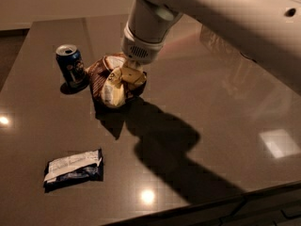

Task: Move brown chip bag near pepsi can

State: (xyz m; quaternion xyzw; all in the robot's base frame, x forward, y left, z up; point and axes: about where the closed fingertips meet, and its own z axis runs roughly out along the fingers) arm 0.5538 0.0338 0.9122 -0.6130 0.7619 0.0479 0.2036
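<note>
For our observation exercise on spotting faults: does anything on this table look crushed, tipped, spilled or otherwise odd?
Only the brown chip bag, beside the upright pepsi can: it looks crumpled and bunched where the pincer is opening at its top. Nothing is spilled.

Kitchen-like or break-room spot: glossy dark countertop (225, 107), pale wall (56, 4) behind, tool (130, 74) releasing the brown chip bag (106, 81).
</note>
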